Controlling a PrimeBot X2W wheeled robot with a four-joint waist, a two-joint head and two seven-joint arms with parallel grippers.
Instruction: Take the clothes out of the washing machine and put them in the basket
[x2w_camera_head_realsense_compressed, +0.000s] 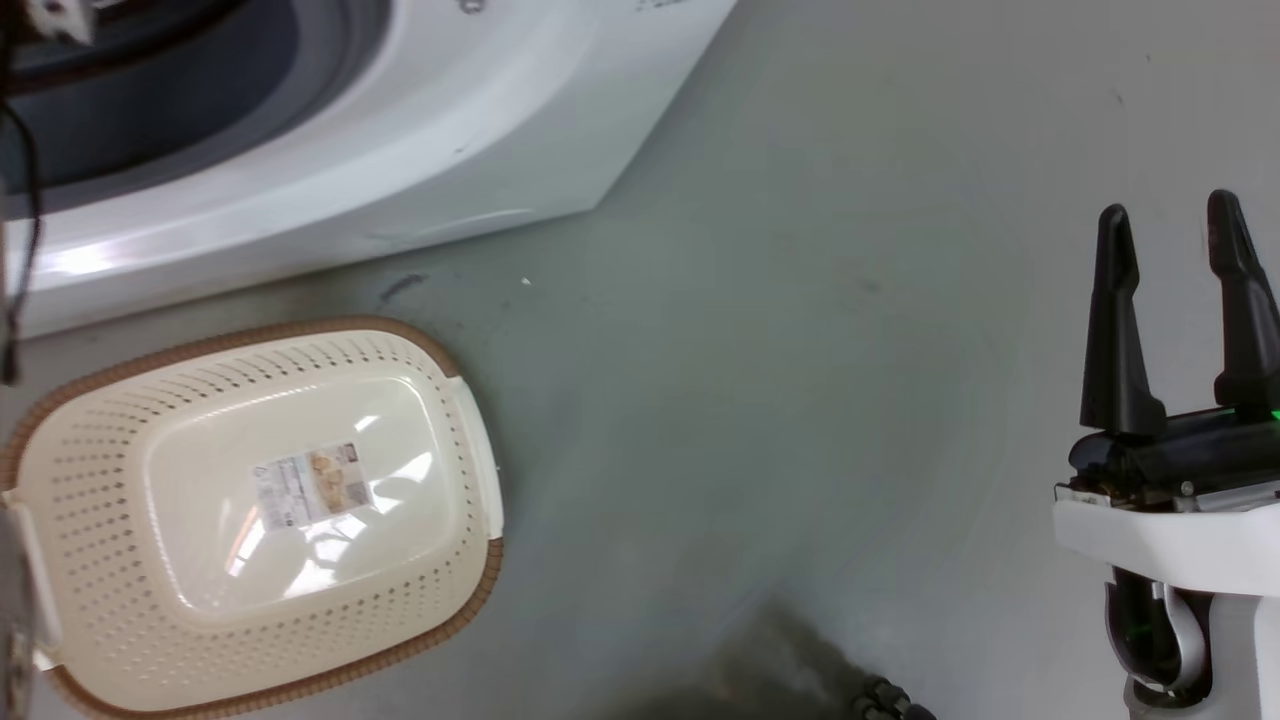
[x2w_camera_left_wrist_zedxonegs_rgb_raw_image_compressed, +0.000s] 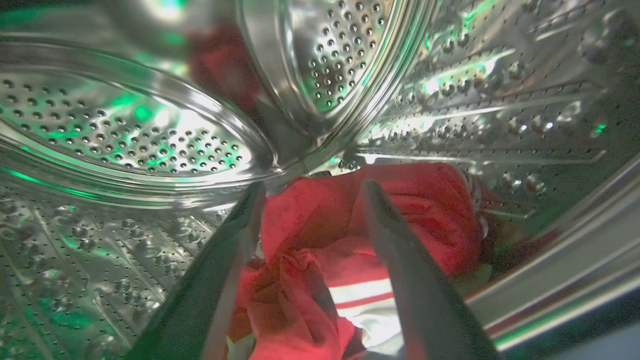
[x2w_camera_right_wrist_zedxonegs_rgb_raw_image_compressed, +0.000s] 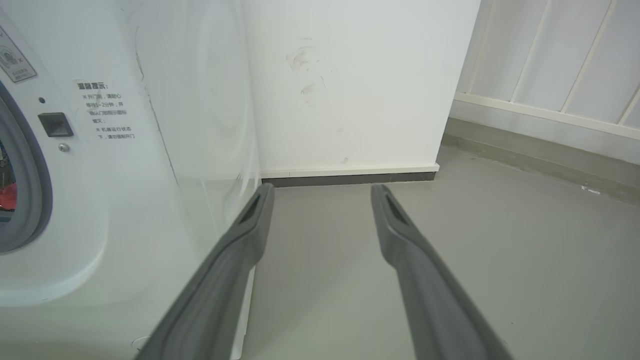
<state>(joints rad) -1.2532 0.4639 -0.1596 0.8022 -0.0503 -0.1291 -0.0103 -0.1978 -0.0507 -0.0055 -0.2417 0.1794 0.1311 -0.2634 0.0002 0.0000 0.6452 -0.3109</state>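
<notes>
The washing machine (x2w_camera_head_realsense_compressed: 420, 150) holds the clothes (x2w_camera_left_wrist_zedxonegs_rgb_raw_image_compressed: 320, 235): a crumpled red heap with a white, red-striped part, lying low against the perforated steel drum (x2w_camera_left_wrist_zedxonegs_rgb_raw_image_compressed: 125, 135) where its wall meets the back. The left gripper (x2w_camera_left_wrist_zedxonegs_rgb_raw_image_compressed: 314, 187) is inside the drum with its fingers spread wide, the fabric showing between them – whether they touch it I cannot tell, and they have closed on nothing. The basket (x2w_camera_head_realsense_compressed: 90, 500) stands on the grey floor (x2w_camera_head_realsense_compressed: 800, 350) just in front of the machine, with its glossy bottom and label sticker (x2w_camera_head_realsense_compressed: 310, 487) in plain sight. The right gripper (x2w_camera_head_realsense_compressed: 1168, 208) hangs above bare floor, well apart from the basket, fingers parted and holding nothing. Beside the machine rises a scuffed white wall (x2w_camera_right_wrist_zedxonegs_rgb_raw_image_compressed: 350, 85) with a dark skirting (x2w_camera_right_wrist_zedxonegs_rgb_raw_image_compressed: 350, 178) – further right, a pale railing (x2w_camera_right_wrist_zedxonegs_rgb_raw_image_compressed: 550, 65).
</notes>
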